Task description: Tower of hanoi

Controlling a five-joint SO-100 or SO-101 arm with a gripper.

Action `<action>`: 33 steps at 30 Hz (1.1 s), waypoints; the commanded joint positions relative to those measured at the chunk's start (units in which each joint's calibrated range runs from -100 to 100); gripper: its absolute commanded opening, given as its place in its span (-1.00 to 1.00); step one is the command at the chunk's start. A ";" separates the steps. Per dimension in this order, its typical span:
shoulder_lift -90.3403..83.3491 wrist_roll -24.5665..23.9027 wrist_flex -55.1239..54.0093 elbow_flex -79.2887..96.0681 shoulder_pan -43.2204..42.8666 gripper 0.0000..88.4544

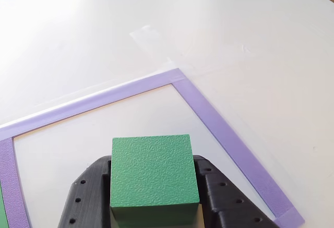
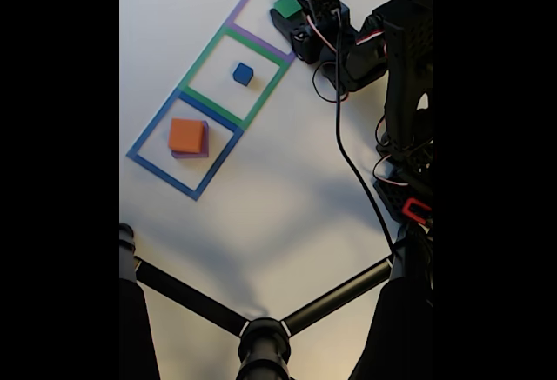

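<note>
Gripper (image 1: 155, 207) clamps the green cube (image 1: 152, 173) inside the purple tape square (image 1: 224, 134). Fixed view adds the blue cube (image 2: 243, 73) in the green tape square (image 2: 261, 102) and the orange block (image 2: 185, 135) on the purple slab (image 2: 204, 141) in the blue tape square (image 2: 157, 121). Bare table (image 2: 287, 189) lies around all 3 squares.

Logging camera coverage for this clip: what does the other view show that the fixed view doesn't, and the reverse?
The other view alone shows the green cube's grainy surface and the hand's black fingers pressed to its sides. The fixed view alone shows the blue cube in the green square, the orange block stacked on the purple slab, and the arm. Both show the green cube held over the purple tape square.
</note>
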 commanded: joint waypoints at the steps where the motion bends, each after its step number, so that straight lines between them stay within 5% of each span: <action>1: -5.67 0.38 2.41 0.51 -1.06 -0.88; 10: -22.98 0.38 21.19 2.15 -3.12 -0.89; 33: -65.93 0.38 116.46 -35.74 -14.25 -0.88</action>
